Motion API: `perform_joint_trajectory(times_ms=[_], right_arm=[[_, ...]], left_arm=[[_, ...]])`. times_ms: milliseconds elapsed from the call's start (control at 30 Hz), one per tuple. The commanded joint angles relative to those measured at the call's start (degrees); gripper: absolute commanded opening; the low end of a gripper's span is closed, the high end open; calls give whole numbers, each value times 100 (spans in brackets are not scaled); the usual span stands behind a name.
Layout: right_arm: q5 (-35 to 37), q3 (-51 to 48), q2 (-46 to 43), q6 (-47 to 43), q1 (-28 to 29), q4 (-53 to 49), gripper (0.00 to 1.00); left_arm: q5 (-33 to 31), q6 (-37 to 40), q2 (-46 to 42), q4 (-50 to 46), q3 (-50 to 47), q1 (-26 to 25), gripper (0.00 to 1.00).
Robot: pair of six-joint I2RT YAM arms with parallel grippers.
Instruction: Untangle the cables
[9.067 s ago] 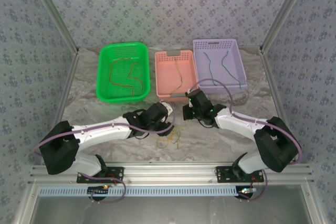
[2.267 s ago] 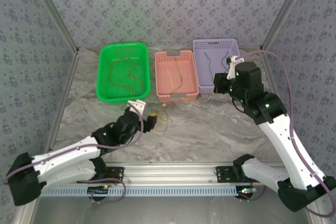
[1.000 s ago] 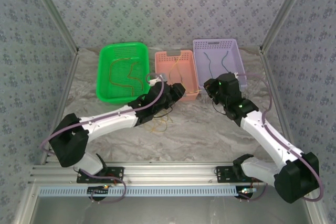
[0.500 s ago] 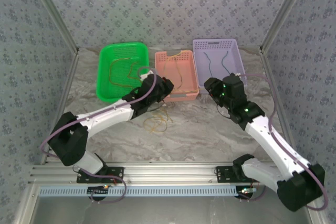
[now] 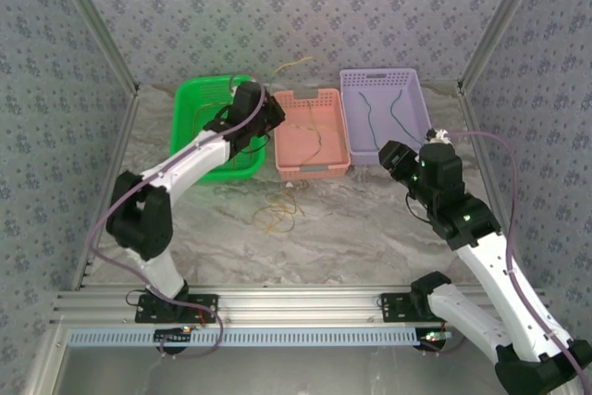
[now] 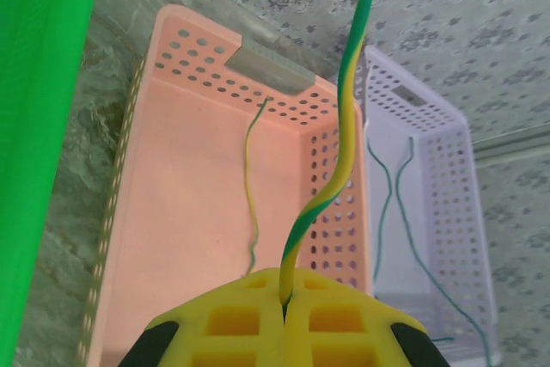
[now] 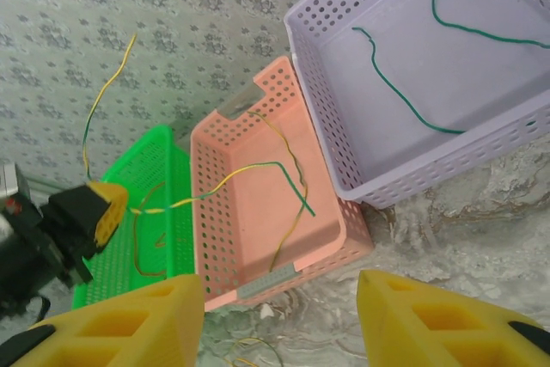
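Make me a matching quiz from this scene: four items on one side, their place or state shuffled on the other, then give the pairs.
Column one:
1. left gripper
2. right gripper
3. purple basket
4. loose cable tangle

Column two:
A. on the table, in front of the pink basket
B. shut on a yellow-green cable
C. open, empty
D. holds two teal-green cables

Pairs: 1-B; 2-C; 3-D; 4-A
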Motion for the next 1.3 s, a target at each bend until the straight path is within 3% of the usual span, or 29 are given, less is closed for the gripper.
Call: perform_joint_trajectory(times_ms=[0, 133, 400, 1000, 1100, 1267], right_arm=[[-191, -56, 79, -358, -58, 16, 53], [-632, -22, 256, -581, -168, 167, 54], [-872, -2, 331, -668, -199, 145, 54], [-957, -52, 318, -744, -284, 99, 55], [-1040, -33, 410, -795, -296, 110, 55], [-1181, 51, 512, -934, -294, 105, 56]], left_arm=[[296, 821, 379, -1033, 801, 30, 0], [291, 1335, 770, -1570, 1282, 22, 0], [78, 1893, 1176, -1629, 1343, -71, 0], [-697, 2242, 2736, -3155, 3101, -227, 0], [-565, 2264, 2929, -3442, 3486, -246, 22], [-573, 2311, 2849, -3555, 3747, -347, 47]])
